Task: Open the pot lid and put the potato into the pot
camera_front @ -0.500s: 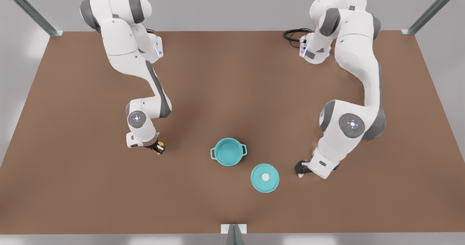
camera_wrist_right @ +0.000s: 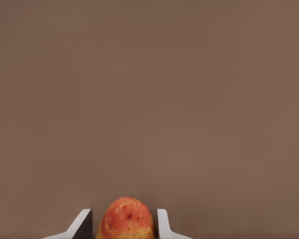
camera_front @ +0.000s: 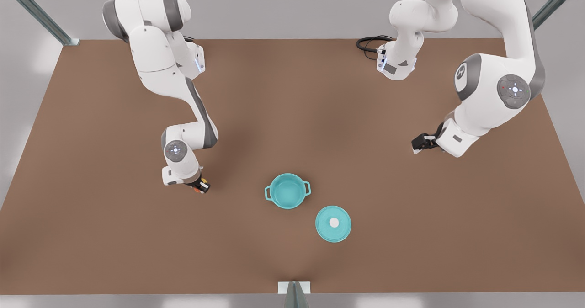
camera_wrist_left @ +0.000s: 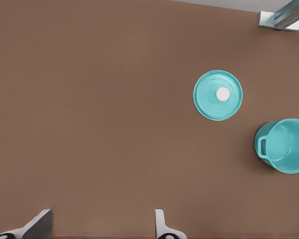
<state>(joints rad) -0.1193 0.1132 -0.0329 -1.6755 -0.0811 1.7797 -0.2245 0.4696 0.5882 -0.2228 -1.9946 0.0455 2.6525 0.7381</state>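
The teal pot [camera_front: 287, 190] stands uncovered near the table's middle front, its teal inside showing. The pot lid [camera_front: 333, 223] lies flat on the table beside it, white knob up, toward the front view's right. Both also appear in the left wrist view, pot [camera_wrist_left: 285, 145] and lid [camera_wrist_left: 218, 94]. My left gripper [camera_front: 418, 143] hangs open and high on the front view's right, well away from the lid; its fingers [camera_wrist_left: 40, 223] hold nothing. My right gripper [camera_front: 200, 187] is low at the table on the front view's left, shut on the potato [camera_wrist_right: 125, 220].
Brown table [camera_front: 292, 116] with metal frame posts at the back corners [camera_front: 64, 37] and a post at the front edge [camera_front: 294, 292]. A black cable [camera_front: 370, 43] lies by the arm base at the back right.
The left gripper has risen and pulled back from beside the lid toward the back right. The right arm with the potato has barely shifted. Pot and lid have not moved.
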